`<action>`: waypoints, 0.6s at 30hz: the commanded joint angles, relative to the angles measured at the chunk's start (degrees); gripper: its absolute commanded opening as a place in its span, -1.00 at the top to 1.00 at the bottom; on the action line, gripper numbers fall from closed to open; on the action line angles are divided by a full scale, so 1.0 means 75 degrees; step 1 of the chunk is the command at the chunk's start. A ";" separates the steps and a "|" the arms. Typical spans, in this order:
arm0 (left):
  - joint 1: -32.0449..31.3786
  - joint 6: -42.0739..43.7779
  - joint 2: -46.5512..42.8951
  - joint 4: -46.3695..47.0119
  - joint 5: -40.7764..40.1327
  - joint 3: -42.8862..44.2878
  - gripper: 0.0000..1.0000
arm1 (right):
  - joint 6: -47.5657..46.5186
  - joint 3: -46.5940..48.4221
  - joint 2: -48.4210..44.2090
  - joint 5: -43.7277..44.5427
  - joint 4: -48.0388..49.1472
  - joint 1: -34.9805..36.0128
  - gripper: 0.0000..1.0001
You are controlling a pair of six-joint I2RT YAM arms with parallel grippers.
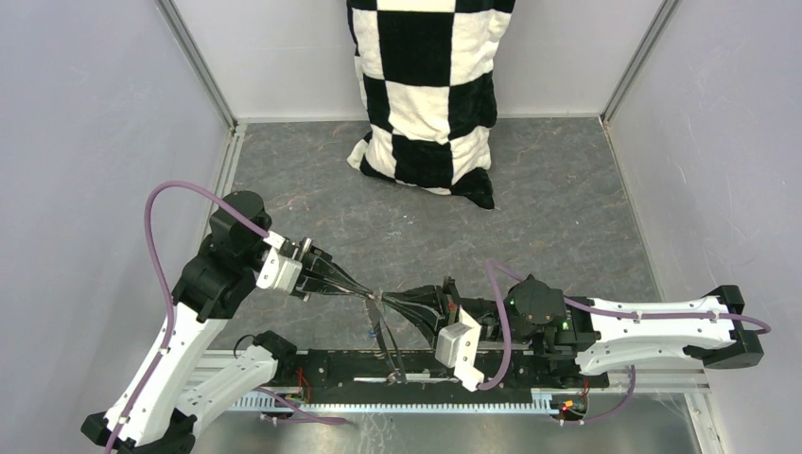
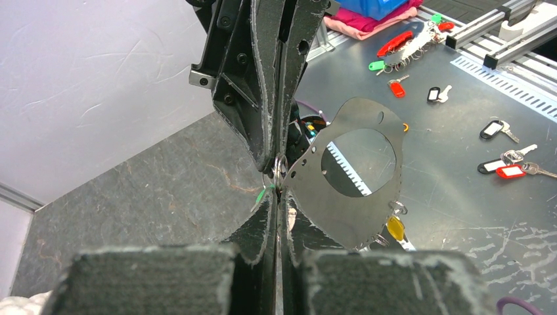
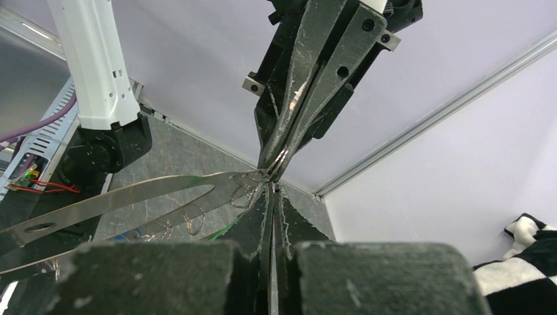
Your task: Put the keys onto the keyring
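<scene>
My two grippers meet tip to tip above the near middle of the table. The left gripper [image 1: 364, 291] [image 2: 277, 191] is shut, and the thin green key [image 2: 263, 195] sticks out at its tips. The right gripper [image 1: 390, 305] [image 3: 272, 189] is shut on a small silver ring [image 2: 279, 172] of the keyring. The keyring [image 2: 358, 203], a flat dark grey loop, hangs beside the tips; it also shows in the top view [image 1: 388, 340] and the right wrist view [image 3: 131, 197]. The yellow key [image 2: 395, 228] and blue key [image 1: 367, 333] hang from its rings.
A black-and-white checkered cloth [image 1: 426, 95] hangs at the back wall. Grey walls close in both sides. The arm bases and a metal rail [image 1: 426, 380] run along the near edge. Several tagged keys [image 2: 506, 167] lie on a metal surface beyond the enclosure.
</scene>
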 commanded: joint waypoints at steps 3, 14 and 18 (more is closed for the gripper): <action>-0.0026 -0.0127 -0.0031 0.0268 0.0083 0.0128 0.95 | -0.0102 0.0227 -0.0019 0.0302 0.0473 0.0059 0.99; -0.0020 -0.0078 -0.0023 0.0242 -0.0039 0.0134 0.96 | -0.0058 0.0270 -0.0029 0.0084 0.0417 0.0073 0.99; -0.0020 -0.0051 -0.0022 0.0223 -0.0139 0.0122 0.95 | -0.0032 0.0288 -0.0047 -0.0082 0.0412 0.0067 0.99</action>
